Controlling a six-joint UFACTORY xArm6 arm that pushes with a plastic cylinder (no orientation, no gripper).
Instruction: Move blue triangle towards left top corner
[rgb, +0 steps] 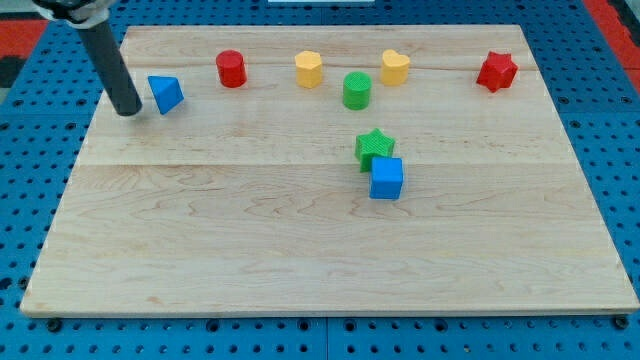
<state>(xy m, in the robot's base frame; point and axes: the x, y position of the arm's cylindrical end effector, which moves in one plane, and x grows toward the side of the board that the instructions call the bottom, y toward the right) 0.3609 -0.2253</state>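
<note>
Eight blocks (166, 94), one board (300, 260).

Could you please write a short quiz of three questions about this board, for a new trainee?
1. True or false: my tip is at the view's left of the blue triangle.
2. Which block touches the green star? A) the green cylinder B) the blue cube C) the red star
3. Fill in: the number of yellow blocks on the wooden board is ___.

Key: 1 true; 2 B; 3 two, at and.
</note>
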